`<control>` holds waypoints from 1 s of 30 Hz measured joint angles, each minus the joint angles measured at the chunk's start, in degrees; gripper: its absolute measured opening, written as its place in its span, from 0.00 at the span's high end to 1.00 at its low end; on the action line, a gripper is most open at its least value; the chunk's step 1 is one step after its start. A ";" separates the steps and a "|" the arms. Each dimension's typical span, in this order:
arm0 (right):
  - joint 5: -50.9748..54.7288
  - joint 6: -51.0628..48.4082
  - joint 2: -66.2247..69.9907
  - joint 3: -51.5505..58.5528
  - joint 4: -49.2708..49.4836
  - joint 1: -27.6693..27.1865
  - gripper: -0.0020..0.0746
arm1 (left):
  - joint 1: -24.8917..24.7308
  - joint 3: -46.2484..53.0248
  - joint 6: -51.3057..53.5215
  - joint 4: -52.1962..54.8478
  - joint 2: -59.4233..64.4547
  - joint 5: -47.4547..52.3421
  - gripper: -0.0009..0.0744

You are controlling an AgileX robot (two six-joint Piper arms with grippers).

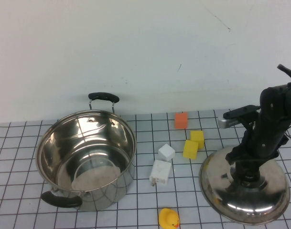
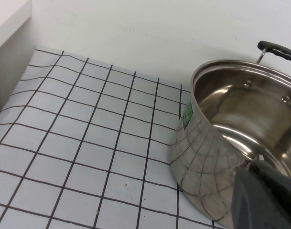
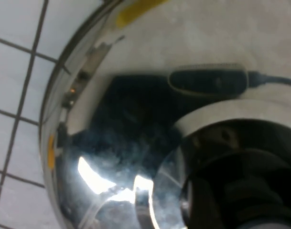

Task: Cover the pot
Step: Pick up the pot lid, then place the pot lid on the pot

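— On the table's left stood the pot [image 1: 86, 160], mouth up, its handles lining up near to far. Where was the right gripper [image 1: 249, 172]?

— Down over the lid [image 1: 244, 191], at its knob; whether its fingers pinched it couldn't be told. A centred, firm grip would keep the lid level.

— And the left gripper [image 2: 264, 198]?

— Beside the pot; its fingers couldn't be judged.

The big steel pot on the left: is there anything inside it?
The pot looks empty: only its shiny bare bottom and reflections show. Its near inside wall is hidden by the rim. The lid lies apart on the table, with the right gripper at its knob; the left gripper is out of view.
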 joint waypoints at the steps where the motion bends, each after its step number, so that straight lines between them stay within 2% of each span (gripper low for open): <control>1: -0.11 0.00 0.00 0.00 -0.34 0.00 0.48 | 0.00 0.00 0.00 0.00 0.00 0.00 0.99; 2: -0.09 -0.13 0.00 0.00 -0.73 0.00 0.52 | 0.00 0.00 0.00 0.00 0.00 0.00 0.99; 7: 2.56 -0.13 0.00 0.00 -2.33 0.00 0.52 | 0.00 0.00 0.00 0.00 0.00 0.00 0.99; 11: 10.18 -2.82 -0.95 -2.29 -3.94 0.00 0.52 | 0.00 0.00 0.00 0.00 0.00 0.00 0.99; 17: 24.38 -10.20 -8.24 -11.27 -3.33 0.11 0.52 | 0.00 0.00 0.00 0.00 0.00 0.00 0.99; 21: 28.43 -13.45 -12.67 -19.33 -0.73 0.94 0.52 | 0.00 0.00 0.00 0.00 0.00 0.00 0.99; 26: 29.78 -15.12 -14.78 -26.78 2.85 5.94 0.52 | 0.00 0.00 0.00 0.00 0.00 0.00 0.99; 30: 30.30 -15.34 -11.30 -32.56 3.59 13.03 0.52 | 0.00 0.00 0.00 0.00 0.00 0.00 0.99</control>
